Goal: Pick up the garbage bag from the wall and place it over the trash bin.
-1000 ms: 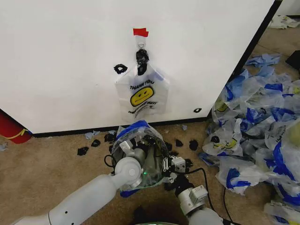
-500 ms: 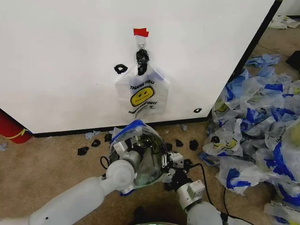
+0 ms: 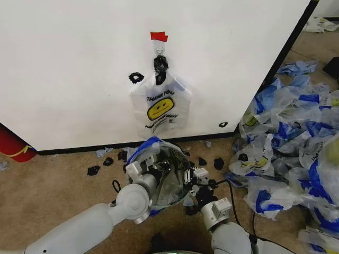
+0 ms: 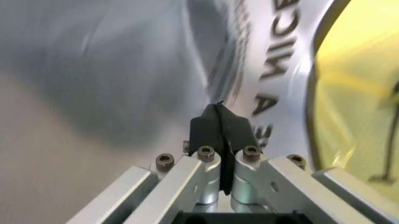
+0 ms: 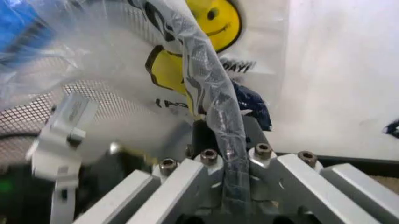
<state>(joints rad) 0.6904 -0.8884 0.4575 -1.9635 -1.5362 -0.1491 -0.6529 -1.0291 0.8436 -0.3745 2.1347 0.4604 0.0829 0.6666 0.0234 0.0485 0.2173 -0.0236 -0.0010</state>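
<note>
A garbage bag point(image 3: 159, 166) is draped over the trash bin point(image 3: 170, 170) on the carpet just below the wall point(image 3: 69, 63), and both arms are working at it. The left gripper point(image 3: 144, 165) reaches inside the bag's mouth, past the middle of the bin; in the left wrist view its fingertips point(image 4: 221, 128) are pressed together with printed film right against them, though whether any plastic is caught between them cannot be told. The right gripper point(image 3: 195, 175) is at the 3 o'clock edge, pinching a twisted strand of the bag point(image 5: 215, 112) between closed pads. So the bag's mouth runs across the bin from 9 to 3, held at its edge by the right gripper and with the left gripper inside it, with the blue handle point(image 3: 145, 145) bunched at about 11 o'clock toward the wall. A second smiley bag point(image 3: 160, 106) hangs from the black clip point(image 3: 160, 63) under the red tape point(image 3: 159, 36), at 12 o'clock from the bin. Judging from this, what matters now is the far rim at 12 o'clock, which neither arm is much nearer than the other
</note>
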